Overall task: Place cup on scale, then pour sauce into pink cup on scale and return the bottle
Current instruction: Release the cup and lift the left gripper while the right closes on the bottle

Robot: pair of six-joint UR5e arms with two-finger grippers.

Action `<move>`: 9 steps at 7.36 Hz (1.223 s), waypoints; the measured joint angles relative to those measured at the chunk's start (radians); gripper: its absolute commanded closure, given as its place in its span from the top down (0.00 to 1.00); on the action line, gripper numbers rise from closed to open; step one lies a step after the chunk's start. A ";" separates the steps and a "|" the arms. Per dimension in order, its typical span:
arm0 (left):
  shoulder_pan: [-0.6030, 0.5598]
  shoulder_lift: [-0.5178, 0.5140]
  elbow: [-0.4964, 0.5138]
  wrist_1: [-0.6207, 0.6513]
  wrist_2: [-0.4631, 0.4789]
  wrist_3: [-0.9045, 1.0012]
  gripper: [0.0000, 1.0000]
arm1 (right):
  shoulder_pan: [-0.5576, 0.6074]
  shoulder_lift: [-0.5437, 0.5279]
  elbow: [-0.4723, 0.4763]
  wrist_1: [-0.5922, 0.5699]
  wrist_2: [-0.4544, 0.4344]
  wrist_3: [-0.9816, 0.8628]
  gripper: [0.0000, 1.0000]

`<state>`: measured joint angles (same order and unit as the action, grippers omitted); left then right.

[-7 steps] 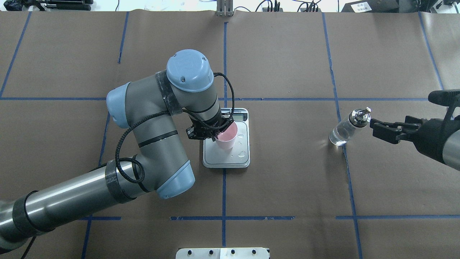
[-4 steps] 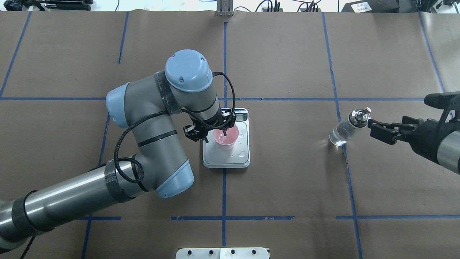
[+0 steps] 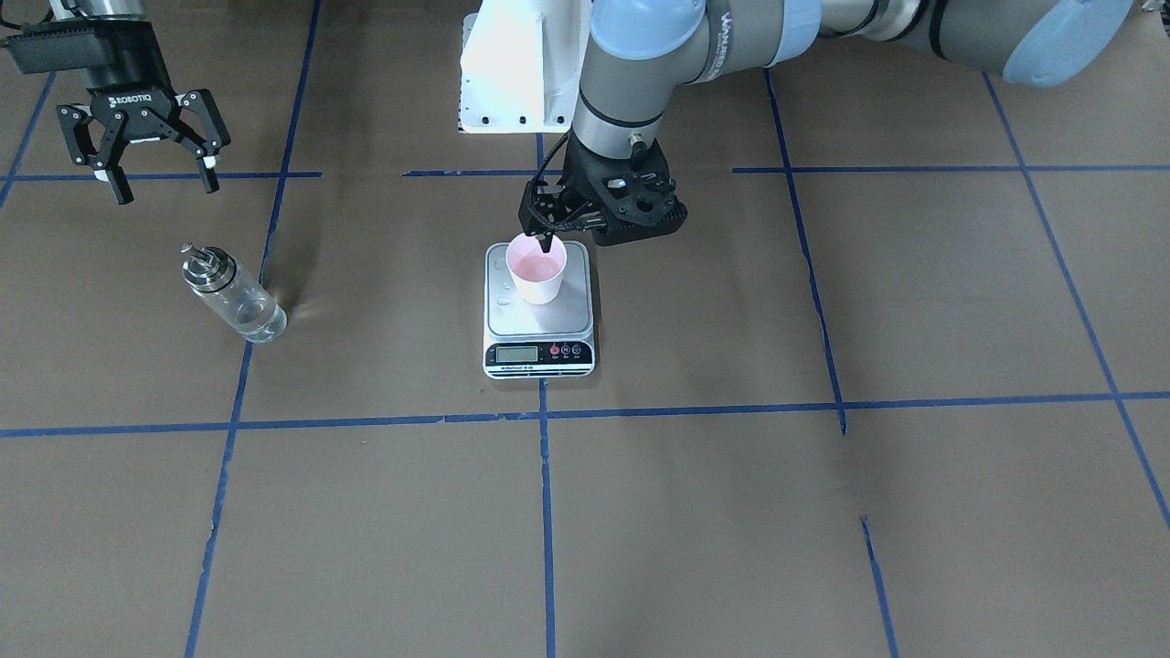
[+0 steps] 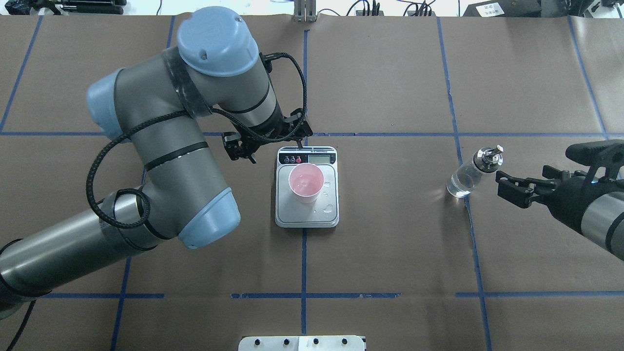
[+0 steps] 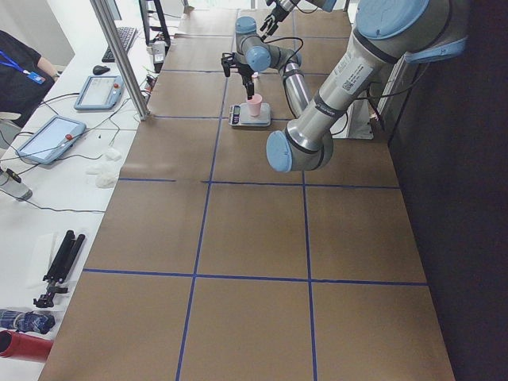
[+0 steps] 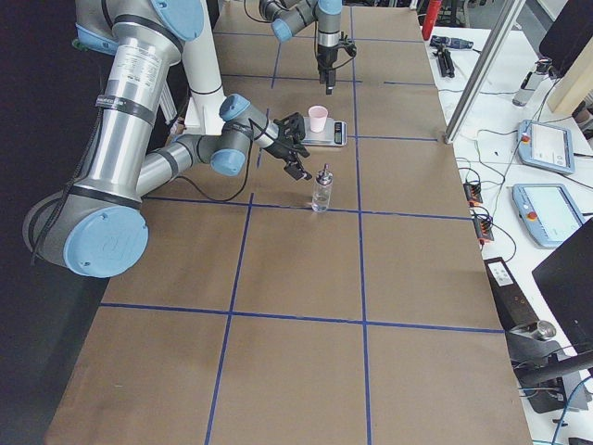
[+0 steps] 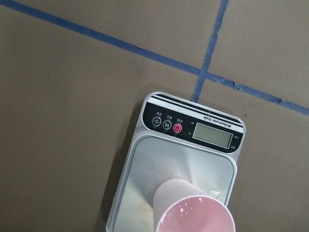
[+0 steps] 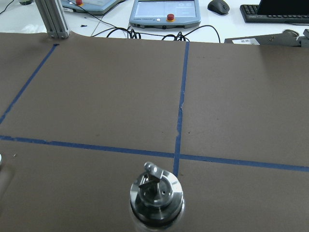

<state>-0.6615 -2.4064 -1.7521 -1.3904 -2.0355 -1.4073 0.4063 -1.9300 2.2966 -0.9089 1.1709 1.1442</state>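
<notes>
The released left claw [image 4: 269, 147] has lifted to 11 o'clock of the cup [image 4: 305, 182], left standing on the scale [image 4: 312, 218], so the spread right claw [image 4: 502, 186] should take the bottle [image 4: 465, 176] next.

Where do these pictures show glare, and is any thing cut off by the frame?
Front-facing view: the bottle throws a pale light patch on the paper beside its base. Overhead view: bright-edged drops shine on the steel top of the scale. Left wrist view: a small glint inside the cup, which the lower edge cuts off.
</notes>
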 measured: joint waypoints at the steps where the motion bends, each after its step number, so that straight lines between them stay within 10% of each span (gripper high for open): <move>1: -0.035 0.001 -0.024 0.035 -0.001 0.051 1.00 | -0.057 -0.003 -0.030 0.034 -0.075 0.020 1.00; 5: -0.077 0.117 -0.161 0.074 -0.001 0.149 1.00 | -0.179 0.007 -0.266 0.342 -0.305 0.044 1.00; 9: -0.090 0.254 -0.273 0.074 0.006 0.261 1.00 | -0.262 0.107 -0.404 0.379 -0.511 0.042 1.00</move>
<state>-0.7513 -2.1524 -2.0247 -1.3160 -2.0298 -1.1468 0.1439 -1.8233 1.8925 -0.5303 0.6601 1.1862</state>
